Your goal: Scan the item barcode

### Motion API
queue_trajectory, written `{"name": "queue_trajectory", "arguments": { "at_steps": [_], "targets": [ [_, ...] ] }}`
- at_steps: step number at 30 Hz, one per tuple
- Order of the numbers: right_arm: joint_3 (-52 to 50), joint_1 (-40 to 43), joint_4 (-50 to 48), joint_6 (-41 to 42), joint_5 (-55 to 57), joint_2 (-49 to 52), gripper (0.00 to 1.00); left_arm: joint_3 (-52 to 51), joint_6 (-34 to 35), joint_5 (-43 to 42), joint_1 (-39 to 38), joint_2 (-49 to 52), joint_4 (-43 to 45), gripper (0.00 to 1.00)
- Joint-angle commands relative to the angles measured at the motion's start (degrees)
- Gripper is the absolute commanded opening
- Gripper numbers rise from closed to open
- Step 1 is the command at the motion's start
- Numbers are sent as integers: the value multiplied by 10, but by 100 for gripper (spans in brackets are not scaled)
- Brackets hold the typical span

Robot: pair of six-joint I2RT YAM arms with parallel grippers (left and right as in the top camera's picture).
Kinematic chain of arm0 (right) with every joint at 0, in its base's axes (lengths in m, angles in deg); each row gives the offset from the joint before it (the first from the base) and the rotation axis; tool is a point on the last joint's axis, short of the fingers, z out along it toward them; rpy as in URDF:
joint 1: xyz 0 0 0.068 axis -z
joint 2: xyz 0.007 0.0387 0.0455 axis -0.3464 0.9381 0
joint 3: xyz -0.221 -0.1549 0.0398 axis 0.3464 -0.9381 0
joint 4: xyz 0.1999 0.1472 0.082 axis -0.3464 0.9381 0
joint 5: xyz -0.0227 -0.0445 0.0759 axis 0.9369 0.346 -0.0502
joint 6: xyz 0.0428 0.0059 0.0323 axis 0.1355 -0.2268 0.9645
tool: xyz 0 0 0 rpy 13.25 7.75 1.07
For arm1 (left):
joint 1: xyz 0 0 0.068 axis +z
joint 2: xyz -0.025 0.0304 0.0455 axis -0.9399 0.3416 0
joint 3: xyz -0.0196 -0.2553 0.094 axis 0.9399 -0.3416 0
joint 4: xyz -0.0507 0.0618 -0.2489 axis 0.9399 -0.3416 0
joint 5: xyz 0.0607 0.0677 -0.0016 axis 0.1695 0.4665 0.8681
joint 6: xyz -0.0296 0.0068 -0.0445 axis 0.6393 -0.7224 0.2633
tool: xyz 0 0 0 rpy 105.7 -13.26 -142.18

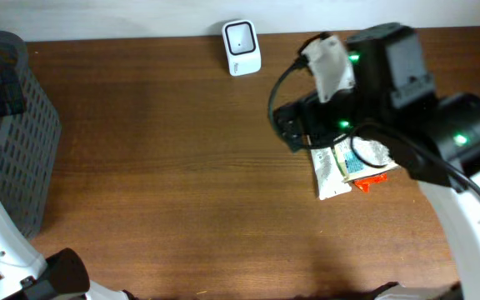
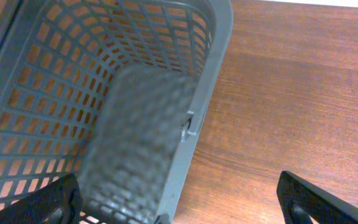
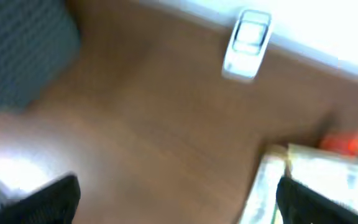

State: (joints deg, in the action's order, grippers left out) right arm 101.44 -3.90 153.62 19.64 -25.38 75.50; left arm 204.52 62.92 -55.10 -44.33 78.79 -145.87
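At the far left a grey plastic basket (image 1: 15, 133) stands on the wooden table (image 1: 165, 192), running past the left edge of the overhead view. The left gripper (image 2: 179, 208) hangs over the basket's right rim, its jaws spread wide with nothing between them; one finger (image 2: 48, 202) is above the inside of the basket, the other above bare wood. At the middle of the far edge lies a white scanner (image 1: 242, 47), well apart from the basket. To its right the right arm (image 1: 407, 92) reaches across the table, green lights showing on it. The right gripper (image 3: 179, 208) is also spread wide and holds nothing; its wrist view is blurred. The item, a white packet (image 1: 333, 173) with greenish print, lies flat on the right part of the table, nearer than the scanner and partly hidden under the arm, with an orange piece (image 1: 372, 180) just beside it on the right
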Motion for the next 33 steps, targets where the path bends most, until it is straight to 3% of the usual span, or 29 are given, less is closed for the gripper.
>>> {"name": "queue_trajectory", "arguments": {
  "at_steps": [1, 11, 15, 22, 26, 33],
  "targets": [
    [-109, 53, -87, -12, 4, -97, 99, 1, 8, -2, 3, -3, 0, 99],
    [-720, 193, -576, -12, -40, -464, 99, 1, 8, -2, 4, -3, 0, 99],
    [-928, 209, -702, -11, -29, -625, 99, 1, 8, -2, 3, -3, 0, 99],
    [-1096, 209, -727, 17, 4, -801, 99, 1, 8, -2, 3, -3, 0, 99],
    [-1150, 209, -725, 40, 27, -840, 99, 1, 8, -2, 3, -3, 0, 99],
    [-1150, 208, -678, 36, 39, -840, 99, 1, 8, -3, 3, -3, 0, 99]
  ]
}}
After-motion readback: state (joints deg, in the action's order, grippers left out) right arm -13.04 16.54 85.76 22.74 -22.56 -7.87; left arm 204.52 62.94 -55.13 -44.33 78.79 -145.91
